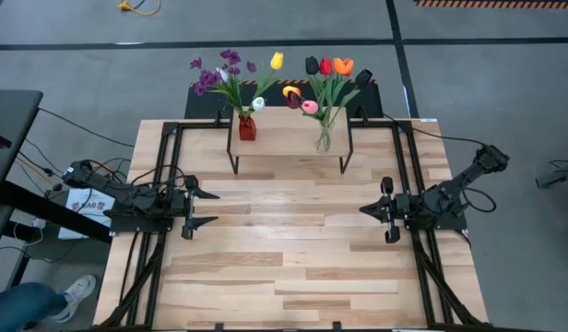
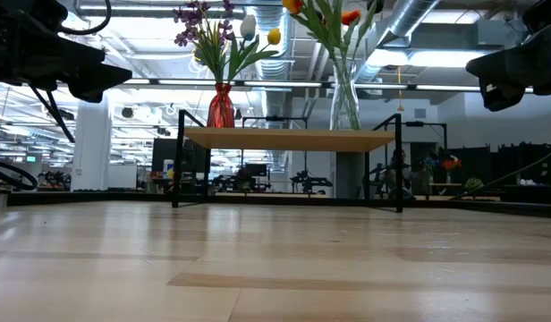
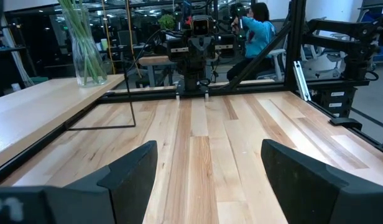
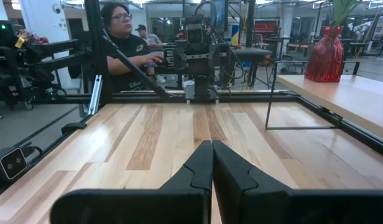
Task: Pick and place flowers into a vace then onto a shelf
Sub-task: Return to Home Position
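Observation:
The shelf (image 1: 289, 140) stands at the table's far middle on thin black legs. On it rest a red vase (image 1: 247, 127) with purple blossoms (image 1: 215, 72), a white tulip and a yellow tulip, and a clear glass vase (image 1: 323, 139) with near-black, red, orange and pink tulips (image 1: 326, 66). In the low view both vases (image 2: 221, 105) (image 2: 344, 103) stand upright on the board. My left gripper (image 1: 215, 208) (image 3: 207, 152) hovers open over the table's left side. My right gripper (image 1: 362, 210) (image 4: 212, 146) hovers shut over the right side. Both point toward the table's middle.
Black frame rails (image 1: 164, 184) run along the table's left, right and far sides. A bare stretch of plank tabletop (image 1: 289, 240) lies between the two grippers and toward the near edge. People sit beyond the table's sides (image 3: 257, 31) (image 4: 126, 43). Cables lie on the floor at left.

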Robot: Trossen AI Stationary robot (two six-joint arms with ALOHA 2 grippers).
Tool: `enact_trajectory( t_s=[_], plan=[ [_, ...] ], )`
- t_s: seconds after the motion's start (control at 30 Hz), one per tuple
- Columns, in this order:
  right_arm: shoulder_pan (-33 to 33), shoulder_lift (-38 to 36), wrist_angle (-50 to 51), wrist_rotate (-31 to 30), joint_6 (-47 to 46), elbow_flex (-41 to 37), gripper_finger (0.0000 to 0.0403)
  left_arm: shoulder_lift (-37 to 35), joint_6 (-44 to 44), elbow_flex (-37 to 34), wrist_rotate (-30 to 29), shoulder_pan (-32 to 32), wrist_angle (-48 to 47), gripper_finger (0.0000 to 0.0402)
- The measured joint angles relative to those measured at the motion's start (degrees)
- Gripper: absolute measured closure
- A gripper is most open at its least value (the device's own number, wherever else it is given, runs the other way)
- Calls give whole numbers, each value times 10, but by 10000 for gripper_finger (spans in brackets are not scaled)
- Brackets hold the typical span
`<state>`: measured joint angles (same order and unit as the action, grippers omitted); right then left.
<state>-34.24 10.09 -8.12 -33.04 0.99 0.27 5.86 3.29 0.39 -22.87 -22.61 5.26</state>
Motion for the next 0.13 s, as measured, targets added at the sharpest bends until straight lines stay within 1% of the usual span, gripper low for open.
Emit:
enact_trajectory(
  t_s=[0.13],
  plan=[
    [0, 0, 0, 0, 0, 0, 403, 0, 0, 0, 0, 0, 0, 123]
  ],
)
